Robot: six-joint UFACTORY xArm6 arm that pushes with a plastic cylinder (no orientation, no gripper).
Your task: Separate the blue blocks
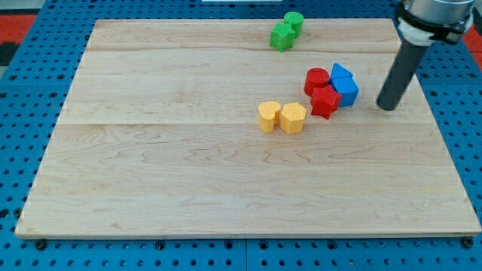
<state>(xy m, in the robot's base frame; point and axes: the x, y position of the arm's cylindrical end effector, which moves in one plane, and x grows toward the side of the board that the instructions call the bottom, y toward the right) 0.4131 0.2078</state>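
Pale wood board (188,165) on blue pegboard (22,90); my tip (386,107), no fingers, just right of blue blocks (343,83).

A pale wooden board (188,173) rests on blue perforated table (22,90).

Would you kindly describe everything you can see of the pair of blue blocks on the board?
The blue blocks are two small, matte, solid-looking pieces pressed together at the board's right, one nearer the view's top, one below it; the upper one is a triangular prism; the lower one's exact shape is hard to make out. They sit upright on the wooden board. On their left they touch the red blocks, forming one cluster. My tip stands apart, just to their right.
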